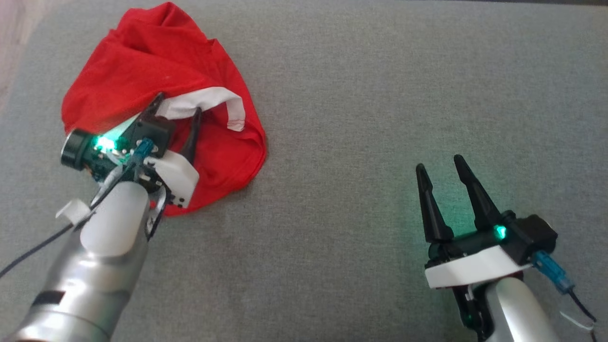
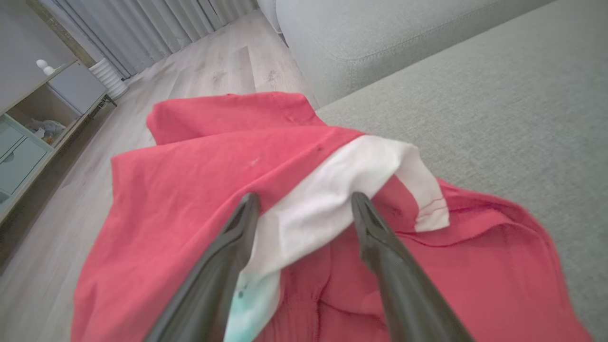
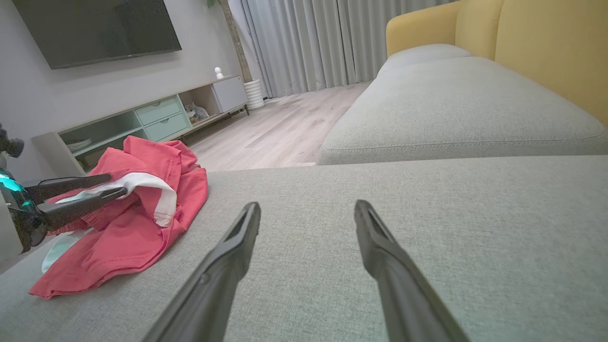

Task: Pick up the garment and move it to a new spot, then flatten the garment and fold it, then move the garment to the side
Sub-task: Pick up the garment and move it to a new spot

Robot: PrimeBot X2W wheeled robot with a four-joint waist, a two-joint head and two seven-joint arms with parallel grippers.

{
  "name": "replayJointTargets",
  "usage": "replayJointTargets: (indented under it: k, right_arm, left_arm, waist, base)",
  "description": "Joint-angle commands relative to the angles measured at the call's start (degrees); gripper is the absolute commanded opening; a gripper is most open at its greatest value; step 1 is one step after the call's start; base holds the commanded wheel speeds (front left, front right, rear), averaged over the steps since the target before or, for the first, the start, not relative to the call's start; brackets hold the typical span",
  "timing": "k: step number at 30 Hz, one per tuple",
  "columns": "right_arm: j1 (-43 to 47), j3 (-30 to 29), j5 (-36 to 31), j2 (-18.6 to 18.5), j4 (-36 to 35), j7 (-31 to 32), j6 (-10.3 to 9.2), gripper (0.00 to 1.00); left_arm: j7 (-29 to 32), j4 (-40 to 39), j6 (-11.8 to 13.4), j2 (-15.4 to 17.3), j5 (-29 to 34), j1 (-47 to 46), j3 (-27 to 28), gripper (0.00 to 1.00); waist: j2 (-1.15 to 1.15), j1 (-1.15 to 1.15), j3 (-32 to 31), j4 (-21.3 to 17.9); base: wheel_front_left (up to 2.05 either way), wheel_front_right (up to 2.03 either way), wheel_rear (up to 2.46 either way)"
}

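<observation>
We found the red garment [image 1: 156, 61] crumpled in a heap near the left edge of the grey cushion [image 1: 380, 95], its white band [image 2: 332, 190] raised on top. Our left gripper [image 1: 178, 105] was spread wide, one finger either side of that band, grasping nothing yet; we judged that raised band the easiest place to pinch for the lift. Our right gripper [image 1: 439, 164] hung released and empty over bare cushion, well apart, likely leaving room.
</observation>
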Motion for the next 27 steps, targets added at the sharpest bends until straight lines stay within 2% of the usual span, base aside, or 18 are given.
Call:
replayJointTargets:
  k: [1, 12, 25, 26, 27]
  right_arm:
    - [-2.1, 1.6, 0.2, -0.3, -2.1, -0.6, -0.04, 1.0]
    - [-3.5, 2.2, 0.2, -0.3, -2.1, -0.6, -0.04, 1.0]
    - [-3.9, 2.2, 0.1, -0.3, -1.9, -0.6, -0.04, 1.0]
    - [-3.9, 2.2, 0.1, -0.3, -1.9, -0.6, -0.04, 1.0]
    - [-3.9, 2.2, 0.0, -0.3, -1.9, -0.6, -0.04, 1.0]
  left_arm:
    - [-0.6, -0.1, 0.4, 2.6, 0.7, -3.3, 1.2, 1.0]
    - [-0.6, 9.8, -0.2, 2.1, 1.7, -10.2, -0.5, 1.0]
    - [0.3, 18.0, -2.1, 1.3, 0.0, -13.0, -1.0, 1.0]
    - [0.2, 18.4, -2.2, 1.3, -0.1, -13.2, -1.1, 0.91]
    - [0.1, 18.9, -2.3, 1.2, -0.2, -13.3, -1.1, 0.57]
  waist:
    - [0.0, -0.01, 0.4, -0.3]
    - [0.0, -0.01, 2.2, -1.4]
    - [0.0, -0.01, 2.8, -1.8]
    - [0.0, -0.01, 2.8, -1.9]
    - [0.0, -0.01, 2.9, -1.9]
  base:
    - [0.0, 0.0, 0.0]
    - [0.0, 0.0, 0.0]
    - [0.0, 0.0, 0.0]
    - [0.0, 0.0, 0.0]
    - [0.0, 0.0, 0.0]
